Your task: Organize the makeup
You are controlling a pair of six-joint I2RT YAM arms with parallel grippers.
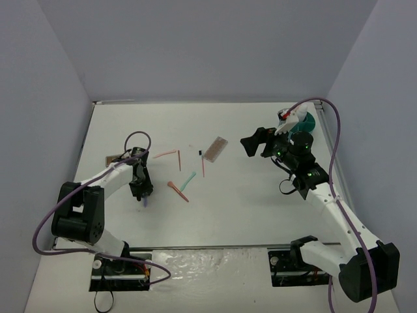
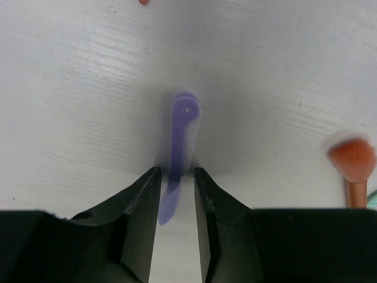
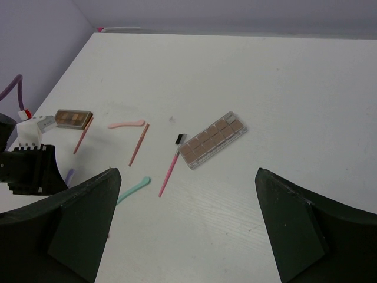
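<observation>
Lilac applicator (image 2: 179,147) flat on surface (image 3: 294,88); mint applicator (image 3: 132,190), pink sticks (image 3: 168,170) scattered mid-surface; brown palettes (image 3: 212,140) laid flat, well apart.

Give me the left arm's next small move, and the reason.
Probably finish closing the left gripper on the lilac applicator before any lift. The wrist view shows the stick lying on the table between the jaws, which flank it closely, but a firm pinch isn't clear.

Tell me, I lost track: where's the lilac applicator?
Top view, left side: the lilac applicator lies between the fingers of the left gripper, left of the orange brush.
</observation>
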